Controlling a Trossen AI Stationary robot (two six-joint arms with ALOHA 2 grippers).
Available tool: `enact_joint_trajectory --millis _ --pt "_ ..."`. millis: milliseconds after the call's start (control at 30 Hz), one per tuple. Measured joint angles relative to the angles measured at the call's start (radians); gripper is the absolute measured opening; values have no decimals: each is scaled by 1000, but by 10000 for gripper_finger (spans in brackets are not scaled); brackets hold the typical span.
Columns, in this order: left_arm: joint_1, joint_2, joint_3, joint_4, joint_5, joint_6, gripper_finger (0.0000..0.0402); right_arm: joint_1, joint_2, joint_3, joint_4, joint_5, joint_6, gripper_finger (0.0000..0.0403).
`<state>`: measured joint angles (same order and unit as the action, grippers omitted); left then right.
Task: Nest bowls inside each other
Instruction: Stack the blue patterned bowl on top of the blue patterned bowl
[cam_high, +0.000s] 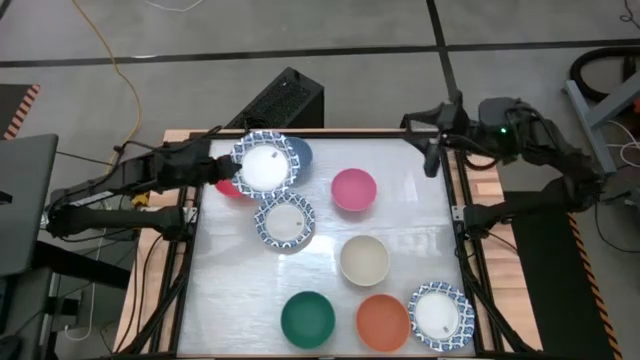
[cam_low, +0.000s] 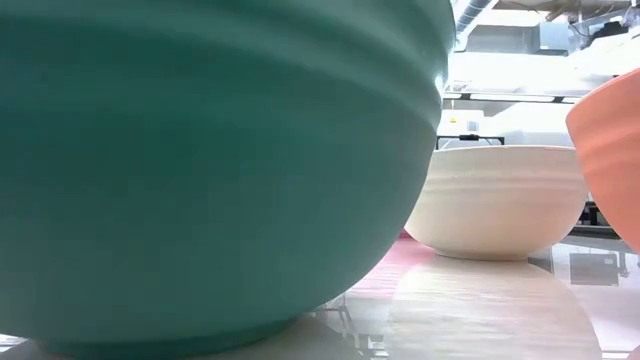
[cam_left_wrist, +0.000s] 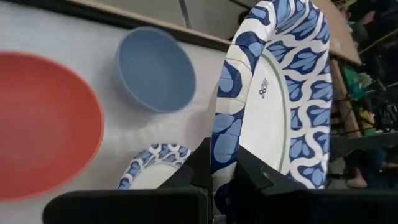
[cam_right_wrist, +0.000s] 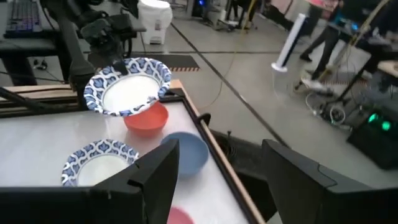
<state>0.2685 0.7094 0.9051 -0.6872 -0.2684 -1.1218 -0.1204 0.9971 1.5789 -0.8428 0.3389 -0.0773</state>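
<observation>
At the counter's far left corner: your left claw (cam_high: 222, 167) is pinched on the rim of a white bowl with a blue leaf-patterned rim (cam_high: 265, 163), holding it lifted above the red and blue bowls.
Grip detail: from the left wrist, you see the two dark fingers (cam_left_wrist: 199, 171) clamped either side of the thin rim, the held bowl (cam_left_wrist: 273, 93) standing on edge, smooth and lightly glossy inside.
Red bowl: plain, round, matte, on the counter (cam_high: 420, 210) partly under the held bowl (cam_high: 230, 186); the right wrist view shows it just below the raised one (cam_right_wrist: 147, 118).
Blue bowl: plain pale blue, smooth, just beside the red one near the far edge (cam_left_wrist: 155, 70).
Second patterned bowl: flat on the counter near the lifted one (cam_high: 284, 221), same scalloped blue print.
Pink bowl: plain, past the middle toward the far side (cam_high: 353, 189).
Cream bowl: centre of the counter (cam_high: 364, 258); the low view shows faint ridges around its wall (cam_low: 497, 205).
Green bowl: near edge (cam_high: 307, 317), ringed wall filling the low view (cam_low: 210, 160).
Orange bowl: just beside the green one (cam_high: 383, 321).
Third patterned bowl: near right corner, touching the orange one (cam_high: 439, 314).
Right claw: spread wide, holding nothing, moving over the far right corner (cam_high: 432, 150).
Counter surface: pale, glossy, reflective, framed in wood.
</observation>
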Motion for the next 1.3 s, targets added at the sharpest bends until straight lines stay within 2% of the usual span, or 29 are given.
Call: enact_joint_trajectory --millis 200,433,600,767,1067,1300 --pt "-41 16 -47 20 -1 -38 16 2 -143 -191 21 -1 110 249" --pt "-106 20 -120 82 -9 -80 15 2 -302 -468 176 0 235 249" --pt "-144 37 -178 119 -27 -119 15 2 -361 -599 266 0 286 249" --pt "-173 68 -241 170 -30 -179 15 2 -371 -658 326 0 307 249" --pt "-231 138 -337 304 -40 -245 15 3 -368 -662 332 0 309 249" --pt "-270 161 -363 331 -54 -280 15 3 -365 -662 327 0 313 249"
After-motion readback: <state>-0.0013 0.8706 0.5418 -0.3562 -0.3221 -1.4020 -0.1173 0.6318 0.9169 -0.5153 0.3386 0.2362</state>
